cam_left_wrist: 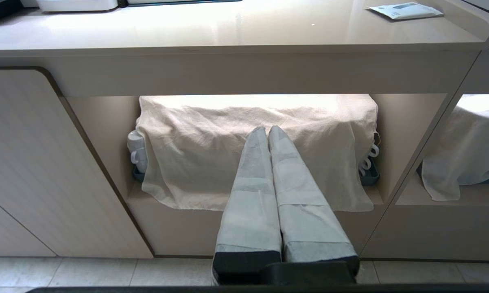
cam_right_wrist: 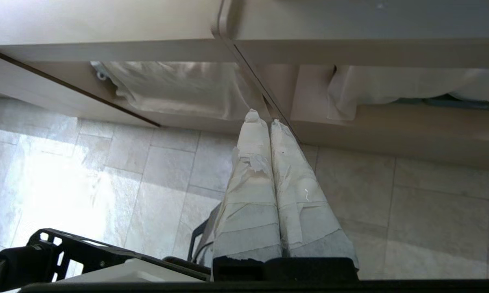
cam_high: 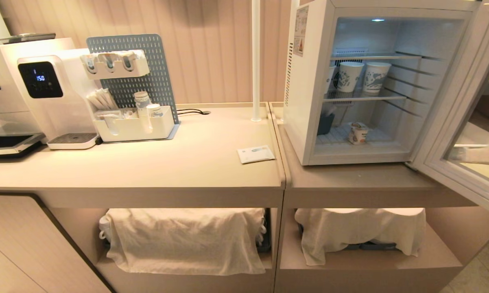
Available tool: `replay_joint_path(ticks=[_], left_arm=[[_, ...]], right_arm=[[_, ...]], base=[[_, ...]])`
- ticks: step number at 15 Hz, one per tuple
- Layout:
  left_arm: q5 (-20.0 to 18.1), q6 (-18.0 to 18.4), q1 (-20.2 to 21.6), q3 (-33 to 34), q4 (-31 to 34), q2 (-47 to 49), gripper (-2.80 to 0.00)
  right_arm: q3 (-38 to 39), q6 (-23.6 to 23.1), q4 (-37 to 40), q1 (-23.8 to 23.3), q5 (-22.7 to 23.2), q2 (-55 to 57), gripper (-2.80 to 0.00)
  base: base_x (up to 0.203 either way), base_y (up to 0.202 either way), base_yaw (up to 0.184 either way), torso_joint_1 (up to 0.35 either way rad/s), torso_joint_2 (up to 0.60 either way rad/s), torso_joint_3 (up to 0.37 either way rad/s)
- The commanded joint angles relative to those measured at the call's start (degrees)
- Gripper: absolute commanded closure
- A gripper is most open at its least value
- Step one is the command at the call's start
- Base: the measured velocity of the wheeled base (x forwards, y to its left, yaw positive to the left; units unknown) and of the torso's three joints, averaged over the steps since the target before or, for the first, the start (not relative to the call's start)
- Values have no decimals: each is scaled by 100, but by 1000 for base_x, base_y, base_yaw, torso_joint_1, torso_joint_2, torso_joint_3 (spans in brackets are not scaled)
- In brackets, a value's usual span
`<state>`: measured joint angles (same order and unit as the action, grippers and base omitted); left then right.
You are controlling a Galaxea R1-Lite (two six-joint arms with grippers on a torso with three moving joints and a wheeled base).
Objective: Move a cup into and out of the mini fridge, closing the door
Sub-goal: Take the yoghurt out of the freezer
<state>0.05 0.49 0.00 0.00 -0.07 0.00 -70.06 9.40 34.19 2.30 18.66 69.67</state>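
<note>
From the head camera I see the long beige counter [cam_high: 167,171] spanning the frame, split by a seam into two sections, each with an open shelf below holding items draped in a white cloth [cam_high: 187,240]. On the right section stands the mini fridge [cam_high: 309,122], interior lit, with the door [cam_high: 464,134] swung wide open toward the right edge of the view — its white inner face and glass window turned toward me. On the left section I note a white coffee machine [cam_high: 45,93] with a dark display, and beside it a grey-blue pegboard organiser [cam_high: 134,97] holding sachets and small containers. Inside the fridge, two white paper cups [cam_high: 362,77] with blue print stand on the middle wire shelf. The cup [cam_high: 358,133] with the orange label stands upright on the bottom shelf, near the front. A small white packet [cam_high: 256,154] lies flat on the counter, just left of the seam. Neither arm appears in the head view. The left gripper [cam_left_wrist: 268,130] has its taped fingers pressed together, empty, facing the left cloth-covered shelf. The right gripper [cam_right_wrist: 265,120] is likewise closed on nothing — it points at the counter base above the tiled floor [cam_right_wrist: 106,171].
</note>
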Motion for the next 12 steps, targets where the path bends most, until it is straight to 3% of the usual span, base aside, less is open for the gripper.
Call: replay_joint_path(ticks=[1,7,12], left_arm=[[4,4,0,0,-1,9,0],[4,4,0,0,-1,9,0],[4,3,0,0,-1,9,0]], right_arm=[[0,-13,1,-33,14,412,0],[191,94,-169,-29,163,1375,0],[165,439,-1969,-36,15,2673,0]], base=[[0,0,0,0,0,0],[0,0,0,0,0,0],[0,0,0,0,0,0]])
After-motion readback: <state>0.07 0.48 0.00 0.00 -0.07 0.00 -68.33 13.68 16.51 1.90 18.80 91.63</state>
